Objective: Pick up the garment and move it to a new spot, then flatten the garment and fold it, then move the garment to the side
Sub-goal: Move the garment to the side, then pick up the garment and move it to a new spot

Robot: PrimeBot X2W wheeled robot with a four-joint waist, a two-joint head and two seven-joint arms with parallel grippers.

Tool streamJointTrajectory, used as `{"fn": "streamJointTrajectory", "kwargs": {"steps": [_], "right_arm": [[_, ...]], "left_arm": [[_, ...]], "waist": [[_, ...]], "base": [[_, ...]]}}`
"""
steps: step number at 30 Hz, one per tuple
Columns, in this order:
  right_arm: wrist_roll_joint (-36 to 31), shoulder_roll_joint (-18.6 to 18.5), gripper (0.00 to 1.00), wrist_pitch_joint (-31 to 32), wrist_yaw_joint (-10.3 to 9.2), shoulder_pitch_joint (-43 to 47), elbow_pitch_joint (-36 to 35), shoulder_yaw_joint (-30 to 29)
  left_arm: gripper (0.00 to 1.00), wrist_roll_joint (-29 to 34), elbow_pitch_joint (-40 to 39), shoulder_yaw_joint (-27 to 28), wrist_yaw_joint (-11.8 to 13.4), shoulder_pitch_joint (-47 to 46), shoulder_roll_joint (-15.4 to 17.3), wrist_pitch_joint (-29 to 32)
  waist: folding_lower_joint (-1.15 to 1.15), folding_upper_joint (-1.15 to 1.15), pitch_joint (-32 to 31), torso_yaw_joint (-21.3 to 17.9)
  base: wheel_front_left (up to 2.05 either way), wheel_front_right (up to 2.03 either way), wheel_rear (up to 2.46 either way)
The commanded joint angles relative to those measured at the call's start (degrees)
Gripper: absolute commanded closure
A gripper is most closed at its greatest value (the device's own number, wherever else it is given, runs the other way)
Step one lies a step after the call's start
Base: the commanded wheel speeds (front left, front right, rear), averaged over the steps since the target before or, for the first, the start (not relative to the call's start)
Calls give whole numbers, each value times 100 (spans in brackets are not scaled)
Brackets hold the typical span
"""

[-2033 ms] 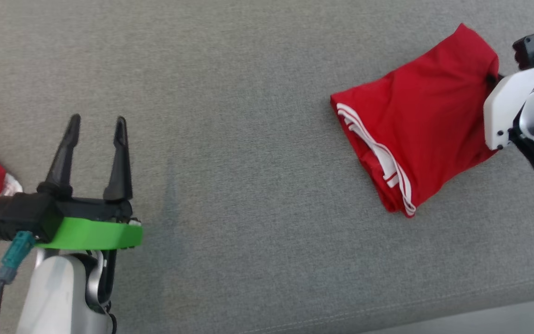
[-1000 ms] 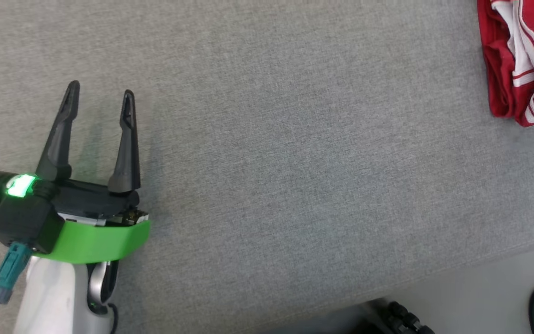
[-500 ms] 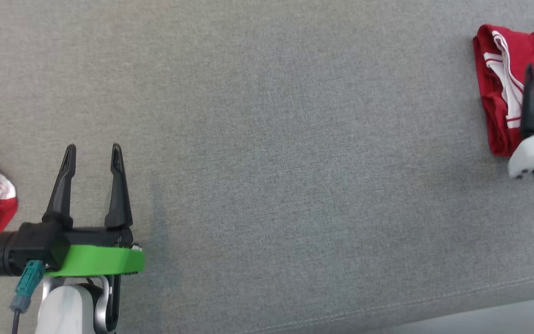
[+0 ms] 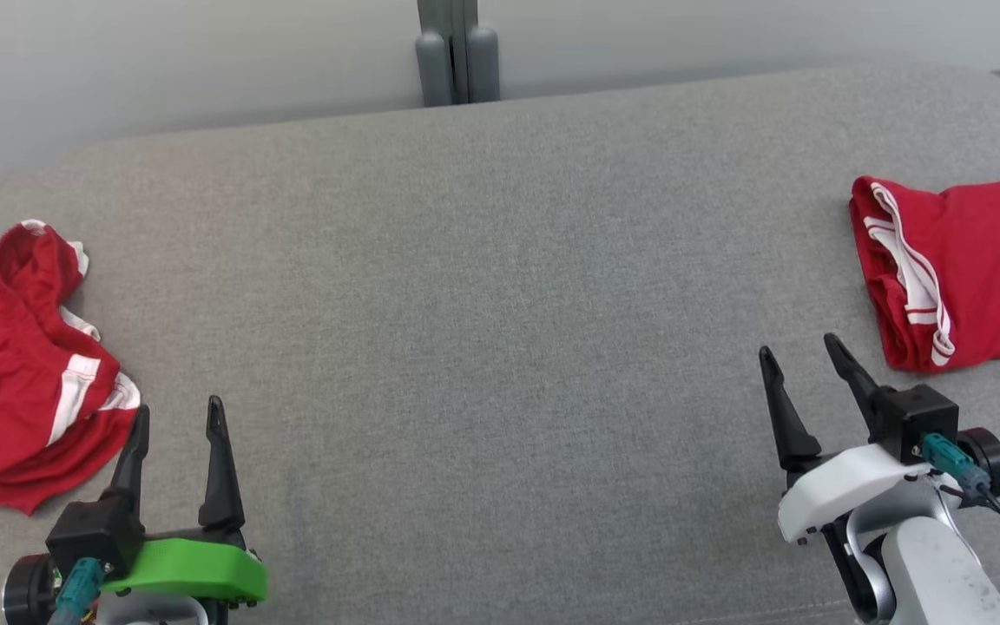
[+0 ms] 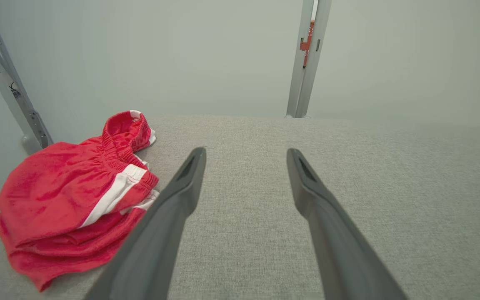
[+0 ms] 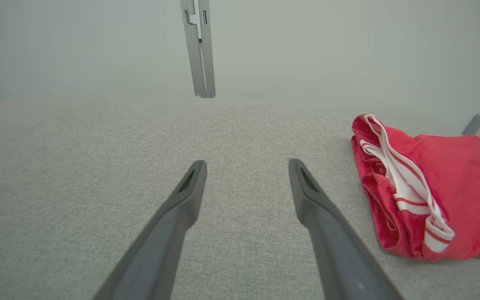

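A folded red garment with white stripes (image 4: 969, 269) lies flat at the right edge of the grey padded surface (image 4: 500, 304); the right wrist view has it to the right (image 6: 436, 187). A second red garment (image 4: 23, 373), crumpled, lies at the far left and appears in the left wrist view (image 5: 69, 200). My right gripper (image 4: 797, 345) hovers open and empty at the lower right, just left of and nearer than the folded garment (image 6: 247, 162). At the lower left my left gripper (image 4: 179, 408) is open and empty beside the crumpled garment (image 5: 246, 152).
A grey metal post (image 4: 457, 52) stands behind the surface's far edge against a pale wall. The surface's corners are rounded at the back left and back right. Bare grey fabric spans the wide middle between the two garments.
The head camera has swung and lifted, now taking in the surface's far edge and the wall behind. My right gripper has come away from the folded garment to the lower right. The left gripper stays open.
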Motion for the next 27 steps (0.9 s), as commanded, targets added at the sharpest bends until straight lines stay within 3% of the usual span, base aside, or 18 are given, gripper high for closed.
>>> {"fn": "streamJointTrajectory", "kwargs": {"steps": [1,21,27], "right_arm": [[78,24,0,24,-8,117,24,-13],[4,297,0,181,-8,258,9,-454],[58,324,0,162,-8,243,-41,-531]], "left_arm": [[0,-60,77,-42,26,153,-1,1],[0,-272,169,-368,121,332,2,1],[0,-254,84,-399,206,212,2,1]], "waist": [[0,0,-463,143],[0,0,-647,150],[0,0,-588,400]], "base": [[0,0,0],[0,0,0],[0,0,0]]}}
